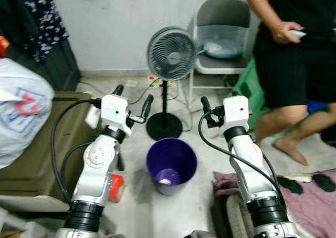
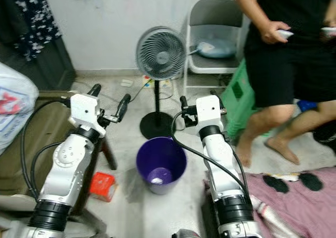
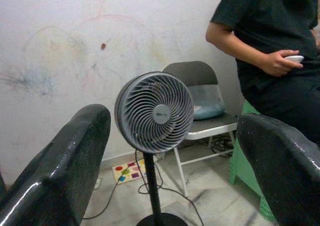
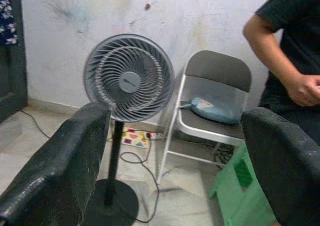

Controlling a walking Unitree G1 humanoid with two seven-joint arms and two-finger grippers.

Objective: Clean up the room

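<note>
Two sets of fingers, my left gripper (image 1: 132, 102) and right gripper (image 1: 218, 106), hang spread and empty above a purple bin (image 1: 171, 165) on the floor. A fan (image 1: 171, 54) stands just behind it; a person (image 1: 294, 49) waits beside a chair (image 1: 220, 35).

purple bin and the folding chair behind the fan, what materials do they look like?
Purple bin: probably moulded plastic, with a smooth, slightly glossy one-piece wall and a thin rim. Folding chair: the frame looks like painted metal tubing, pale and thin; the grey seat and back have a dull, even sheen, likely vinyl-covered padding or plastic, hard to tell which.
</note>
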